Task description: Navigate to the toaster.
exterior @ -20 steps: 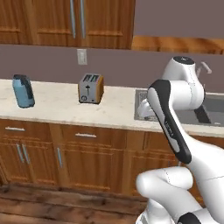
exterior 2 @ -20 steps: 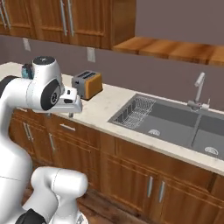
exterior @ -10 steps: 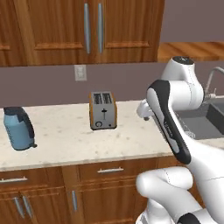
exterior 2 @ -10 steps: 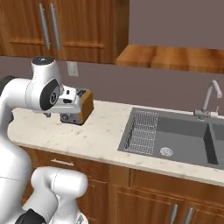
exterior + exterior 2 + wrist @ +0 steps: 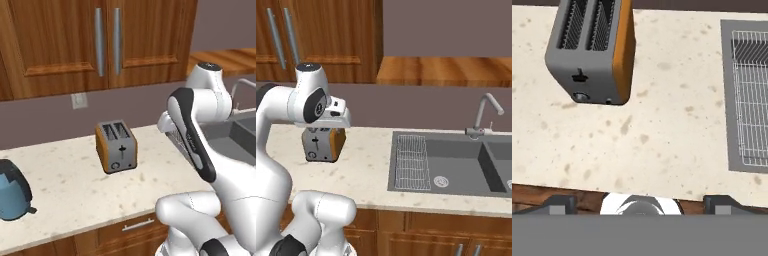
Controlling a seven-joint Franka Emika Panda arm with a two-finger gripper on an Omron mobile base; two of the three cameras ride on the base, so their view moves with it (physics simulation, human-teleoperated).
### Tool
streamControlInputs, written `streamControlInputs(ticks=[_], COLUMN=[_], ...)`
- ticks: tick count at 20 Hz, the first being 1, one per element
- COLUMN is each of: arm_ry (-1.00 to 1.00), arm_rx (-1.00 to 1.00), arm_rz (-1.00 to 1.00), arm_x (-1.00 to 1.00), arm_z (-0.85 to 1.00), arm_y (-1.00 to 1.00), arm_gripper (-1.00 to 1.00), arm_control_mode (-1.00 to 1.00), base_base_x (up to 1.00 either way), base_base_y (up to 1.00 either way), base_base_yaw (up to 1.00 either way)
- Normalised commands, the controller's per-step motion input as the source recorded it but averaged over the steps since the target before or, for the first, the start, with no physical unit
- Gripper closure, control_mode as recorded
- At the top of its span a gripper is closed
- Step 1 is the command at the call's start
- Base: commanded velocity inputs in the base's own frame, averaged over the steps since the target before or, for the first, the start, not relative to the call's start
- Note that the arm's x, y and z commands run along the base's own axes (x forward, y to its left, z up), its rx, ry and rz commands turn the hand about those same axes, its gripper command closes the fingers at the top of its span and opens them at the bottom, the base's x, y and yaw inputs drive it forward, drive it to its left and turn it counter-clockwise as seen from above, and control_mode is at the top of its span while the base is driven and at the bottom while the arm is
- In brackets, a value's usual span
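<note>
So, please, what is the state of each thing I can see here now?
toaster: upright on the counter, both slots empty, untouched
blue kettle: upright on the counter, left of toaster
cabinet doors: closed
faucet: no water running
sink: wire rack inside
pincer: open, holding nothing

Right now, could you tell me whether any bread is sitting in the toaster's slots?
No, the toaster shows two open slots with bare wire guides and nothing in them.

Rendered frames, evenly and softly lit — no visible lamp, no glare. Faint soft shadow beneath the toaster (image 5: 592, 50) on the speckled counter (image 5: 662, 130). Cabinet handles (image 5: 107, 41) carry dull highlights. Texture slightly soft throughout — no motion blur or edge distortion seen.
</note>
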Motion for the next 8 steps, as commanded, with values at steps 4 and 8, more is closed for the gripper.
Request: streamControlInputs(ticks=[4, 8], arm_ry=[0.07, 0.01], arm_rx=[0.0, 0.0], arm_rz=[-0.25, -0.29], arm_x=[0.75, 1.0], arm_z=[-0.75, -0.86], arm_y=[0.61, 1.0], arm_gripper=[-1.0, -1.0], arm_control_mode=[-1.0, -1.0], base_base_x=[0.25, 0.0], base_base_y=[0.12, 0.0], base_base_yaw=[-0.09, 0.0])
